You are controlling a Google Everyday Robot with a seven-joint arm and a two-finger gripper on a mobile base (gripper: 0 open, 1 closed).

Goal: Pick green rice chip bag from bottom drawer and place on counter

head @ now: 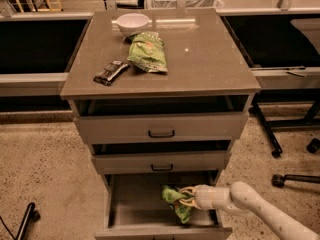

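Observation:
The green rice chip bag (173, 198) is bright green and crumpled, in the right half of the open bottom drawer (131, 204). My gripper (186, 199) reaches in from the right on a white arm, and its pale fingers (188, 190) are closed around the bag's right side. The bag is being lifted off the drawer's bottom. The glossy grey-brown counter (205, 54) tops the cabinet above.
On the counter lie a paler flat green bag (148, 52), a white bowl (132, 23) and a dark snack bar (111, 72). The two upper drawers (161, 128) stand slightly open above the bottom one. Chair legs and castors (276, 153) stand at the right.

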